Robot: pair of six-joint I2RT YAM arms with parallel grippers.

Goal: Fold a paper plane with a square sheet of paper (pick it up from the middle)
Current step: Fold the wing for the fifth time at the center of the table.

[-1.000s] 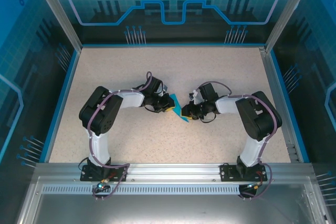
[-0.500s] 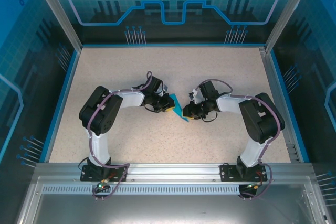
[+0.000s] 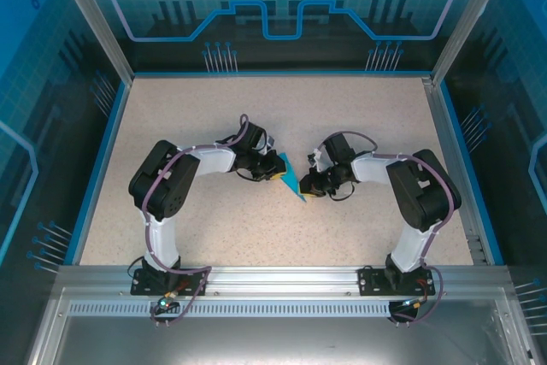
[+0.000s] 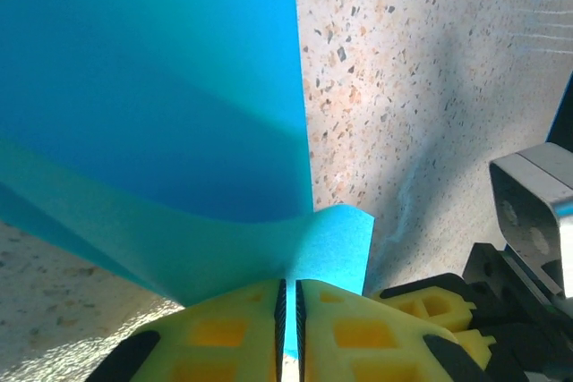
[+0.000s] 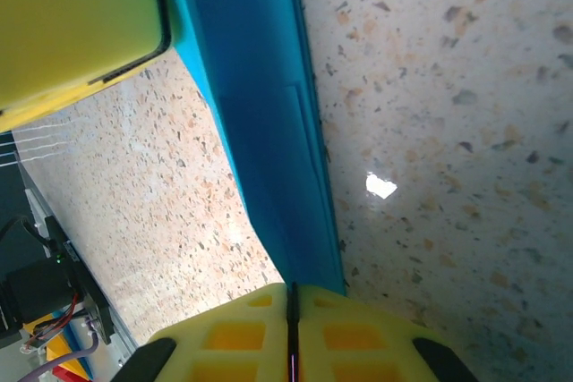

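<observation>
The blue paper [image 4: 161, 87] looks thin, smooth and matt; the speckled table [image 5: 430, 87] has a slight gloss.

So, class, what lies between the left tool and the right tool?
The blue paper, pinched by left tool and right tool, in the top view.

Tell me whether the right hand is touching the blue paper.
Touching. In the right wrist view the blue paper runs down into the closed seam of the right hand, pinched between its yellow fingers.
</observation>
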